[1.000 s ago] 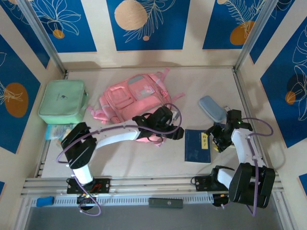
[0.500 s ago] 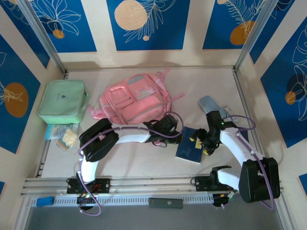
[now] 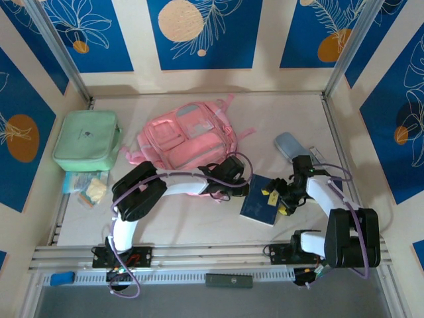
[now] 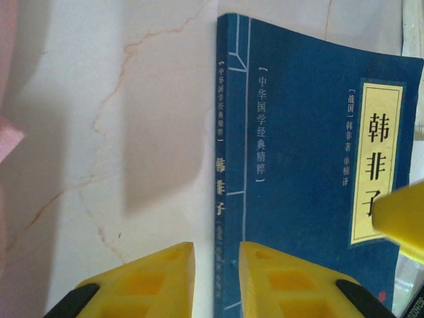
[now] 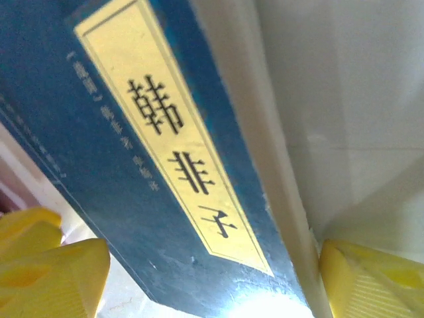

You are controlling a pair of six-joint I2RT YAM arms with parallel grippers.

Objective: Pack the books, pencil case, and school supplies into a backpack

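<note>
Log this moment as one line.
left gripper: shut on book spine edge | right gripper: open astride book corner | backpack: book not yet inside | pencil case: on table

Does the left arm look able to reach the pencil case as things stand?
Probably not: the pencil case lies at far right, beyond the book, with the right claw and its arm close beside it.
</note>
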